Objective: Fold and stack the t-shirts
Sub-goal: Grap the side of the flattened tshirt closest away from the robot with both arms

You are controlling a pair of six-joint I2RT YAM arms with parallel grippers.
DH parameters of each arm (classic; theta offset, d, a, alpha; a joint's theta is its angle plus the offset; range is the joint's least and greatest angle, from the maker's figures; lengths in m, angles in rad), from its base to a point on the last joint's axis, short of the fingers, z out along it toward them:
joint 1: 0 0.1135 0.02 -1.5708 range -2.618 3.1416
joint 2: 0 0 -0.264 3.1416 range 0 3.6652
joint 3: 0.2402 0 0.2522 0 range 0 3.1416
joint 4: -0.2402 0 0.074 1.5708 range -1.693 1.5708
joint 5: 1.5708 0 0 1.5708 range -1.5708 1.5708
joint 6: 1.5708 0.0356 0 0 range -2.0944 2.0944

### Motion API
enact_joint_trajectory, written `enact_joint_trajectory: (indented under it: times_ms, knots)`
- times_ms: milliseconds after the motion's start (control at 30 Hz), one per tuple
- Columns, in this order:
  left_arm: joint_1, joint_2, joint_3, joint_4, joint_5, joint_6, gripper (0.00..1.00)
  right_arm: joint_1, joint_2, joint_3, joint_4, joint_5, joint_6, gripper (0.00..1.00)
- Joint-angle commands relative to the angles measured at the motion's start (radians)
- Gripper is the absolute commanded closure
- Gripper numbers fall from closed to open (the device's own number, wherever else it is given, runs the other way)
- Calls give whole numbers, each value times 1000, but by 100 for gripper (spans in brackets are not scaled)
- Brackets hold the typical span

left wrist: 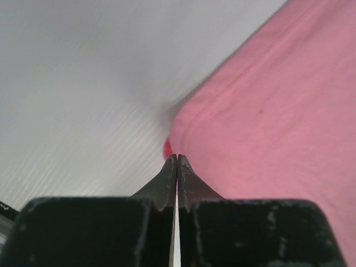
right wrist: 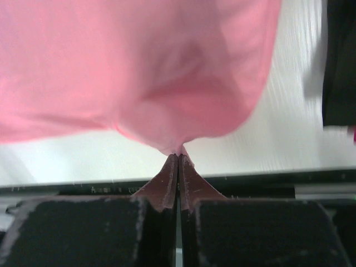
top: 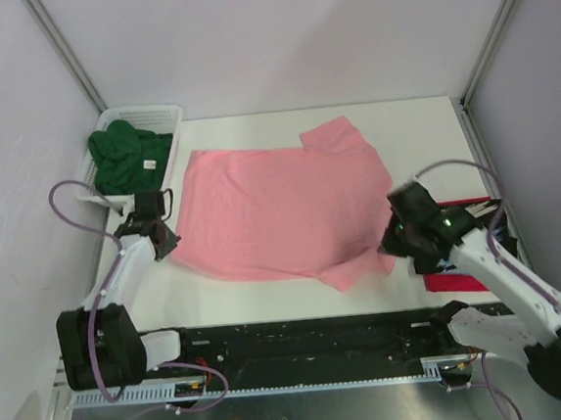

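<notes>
Salmon-pink tee [top: 280, 205] lies spread flat on table [top: 420, 124]. We see right gripper [right wrist: 178, 154] clamped on its bunched edge; left gripper [left wrist: 177, 158] closed at its left hem, grip unclear. Dark green tee [top: 128, 156] sits in white mesh basket [top: 139, 112].

One pink t-shirt [top: 281, 210], one green t-shirt [top: 128, 156], one red t-shirt [top: 456, 283], one black t-shirt [right wrist: 339, 67]: four total. One basket [top: 144, 112].
</notes>
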Motion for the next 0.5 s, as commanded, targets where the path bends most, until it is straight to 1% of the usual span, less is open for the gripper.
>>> enact_joint_trajectory:
  times_ms: [0,133,233,367,467]
  knots:
    - [-58,128,161,26,-66,-18,100,-18,245,188,141,171,-167,100]
    - [-93,296,288,27,-74,-8,100,-81,476,295,230,181,-248,100]
    - [-107,398,363,31,-88,0,100,-120,611,346,287,154,-280,100]
    - [-110,482,420,31,-101,3,100,-150,727,393,345,131,-298,100]
    - [-110,495,430,30,-116,5,100,-162,770,431,346,133,-310,100]
